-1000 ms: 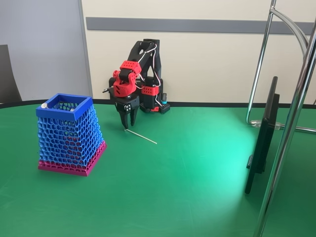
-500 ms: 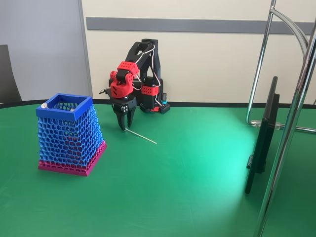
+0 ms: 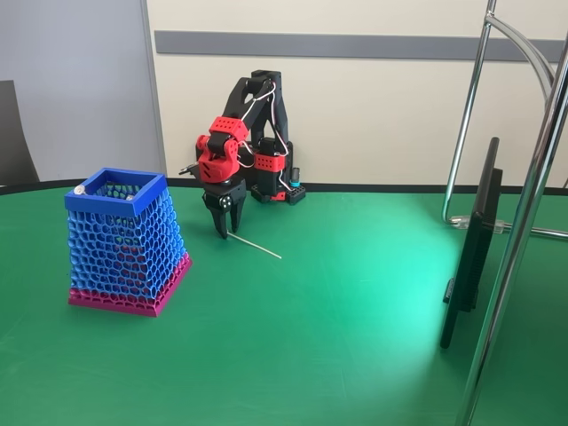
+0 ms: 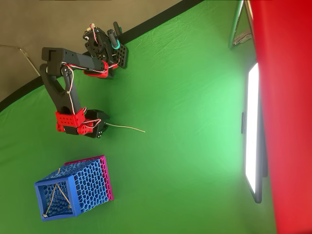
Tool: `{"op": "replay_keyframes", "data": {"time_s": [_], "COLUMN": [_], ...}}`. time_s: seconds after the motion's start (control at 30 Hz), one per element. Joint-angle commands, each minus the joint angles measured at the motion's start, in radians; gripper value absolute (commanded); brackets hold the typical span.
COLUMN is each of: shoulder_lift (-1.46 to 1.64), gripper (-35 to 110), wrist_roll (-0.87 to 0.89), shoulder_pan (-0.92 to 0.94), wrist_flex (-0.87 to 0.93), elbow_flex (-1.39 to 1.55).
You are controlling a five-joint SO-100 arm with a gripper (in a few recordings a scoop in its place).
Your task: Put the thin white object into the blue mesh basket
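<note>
The thin white object (image 3: pixel 257 248) lies on the green table, slanting from the gripper down to the right; in the overhead view the thin white object (image 4: pixel 127 127) runs rightward from the fingertips. My red and black gripper (image 3: pixel 224 232) points down at its left end with the fingers open around it, and in the overhead view the gripper (image 4: pixel 101 125) meets that same end. The blue mesh basket (image 3: pixel 124 248) with its pink base band stands upright to the left of the gripper. In the overhead view the basket (image 4: pixel 90 185) has thin pale lines showing inside it.
The arm's base (image 3: pixel 271 177) sits at the table's back edge by the wall. A dark flat screen (image 3: pixel 470 248) stands upright at the right, beside chrome stand tubes (image 3: pixel 524 222). Open green table lies between the basket and the screen.
The gripper has barely moved, and its fingers have stayed open around the stick's left end. The stick and the basket have stayed in place.
</note>
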Motion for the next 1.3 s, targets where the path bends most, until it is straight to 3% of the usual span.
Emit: {"op": "replay_keyframes", "data": {"time_s": [0.0,0.87,1.07,1.27], "shoulder_lift": [-0.003,0.089,0.169,0.244], "gripper": [17,3,3,3], "wrist_roll": [-0.011,-0.055,-0.072,-0.103], "shoulder_pan": [0.000,-0.021,-0.063,-0.084], "wrist_flex": [-0.015,-0.028,-0.031,-0.146], "elbow_flex": [-0.029,-0.021,-0.127,-0.267]}}
